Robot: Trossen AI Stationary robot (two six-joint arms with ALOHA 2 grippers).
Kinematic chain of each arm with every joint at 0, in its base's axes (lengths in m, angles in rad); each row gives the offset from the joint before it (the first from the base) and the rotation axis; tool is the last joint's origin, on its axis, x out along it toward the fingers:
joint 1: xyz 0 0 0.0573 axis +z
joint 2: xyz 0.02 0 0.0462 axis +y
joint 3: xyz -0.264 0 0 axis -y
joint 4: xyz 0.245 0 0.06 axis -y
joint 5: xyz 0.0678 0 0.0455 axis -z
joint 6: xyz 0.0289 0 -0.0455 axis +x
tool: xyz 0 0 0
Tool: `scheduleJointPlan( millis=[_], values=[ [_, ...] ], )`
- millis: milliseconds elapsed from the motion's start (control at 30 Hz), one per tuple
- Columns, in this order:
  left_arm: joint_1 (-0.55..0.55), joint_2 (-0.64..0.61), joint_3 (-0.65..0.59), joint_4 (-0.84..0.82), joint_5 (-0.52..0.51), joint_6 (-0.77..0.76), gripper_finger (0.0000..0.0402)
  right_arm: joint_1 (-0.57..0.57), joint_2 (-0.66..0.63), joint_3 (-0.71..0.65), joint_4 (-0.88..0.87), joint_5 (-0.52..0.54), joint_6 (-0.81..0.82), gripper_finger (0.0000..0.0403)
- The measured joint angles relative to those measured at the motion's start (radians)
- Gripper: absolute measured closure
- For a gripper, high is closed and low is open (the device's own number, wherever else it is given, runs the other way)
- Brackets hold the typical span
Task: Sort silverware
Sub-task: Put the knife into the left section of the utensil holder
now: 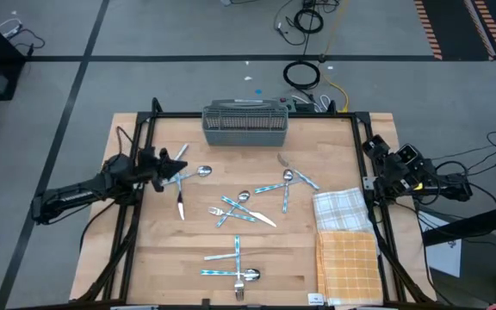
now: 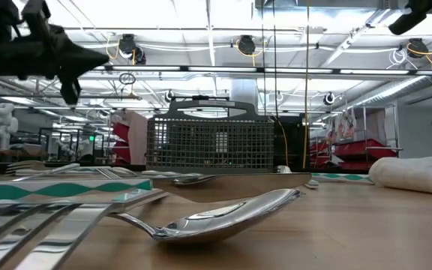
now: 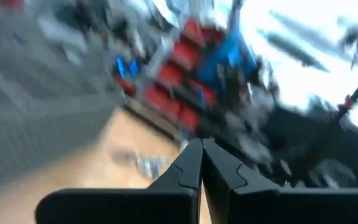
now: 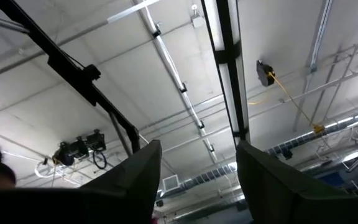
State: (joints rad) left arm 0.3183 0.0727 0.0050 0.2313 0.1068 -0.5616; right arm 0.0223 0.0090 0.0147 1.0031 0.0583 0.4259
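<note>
High view — left pincer point(image 1: 177, 164) shut above silverware point(image 1: 241, 207), nothing held

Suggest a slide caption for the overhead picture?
Two robot arms flank a wooden table scattered with silverware, a mesh basket at its far edge.

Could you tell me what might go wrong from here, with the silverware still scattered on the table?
1. The left pincer is shut over the left cluster of silverware. Whether it grips a piece is unclear; a thin handle could slip out on the way to the basket.
2. Pieces in the middle pile overlap, so lifting one may drag others.
3. The right pincer is open and points at the ceiling, parked at the table's right edge.
</note>
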Motion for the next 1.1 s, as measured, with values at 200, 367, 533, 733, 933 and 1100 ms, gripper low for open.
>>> scheduleJointPlan(
  millis=[200,367,533,733,933,1100],
  values=[
    [0.000,0.001,0.000,0.181,-0.325,-0.069,0.0388,0.000,0.000,0.000,-0.046,0.084,-0.023,0.0206],
    [0.000,0.001,0.000,0.333,-0.404,-0.184,0.0388,-0.001,0.000,0.000,-0.110,0.128,-0.030,0.0206],
    [0.000,0.002,0.000,0.323,-0.452,-0.031,0.0388,-0.001,0.000,0.001,-0.269,0.130,0.040,0.0206],
    [0.000,0.016,0.079,0.180,-0.265,-0.013,0.0388,-0.001,0.001,0.000,-0.437,0.129,0.205,0.0206],
    [-0.001,0.152,0.374,-0.143,-0.094,0.093,0.0388,-0.001,0.001,0.000,-0.502,0.129,0.231,0.0206],
    [-0.014,0.349,0.682,-0.520,-0.100,0.261,0.0388,-0.001,0.001,0.000,-0.524,0.170,0.208,0.0206]
  ],
)
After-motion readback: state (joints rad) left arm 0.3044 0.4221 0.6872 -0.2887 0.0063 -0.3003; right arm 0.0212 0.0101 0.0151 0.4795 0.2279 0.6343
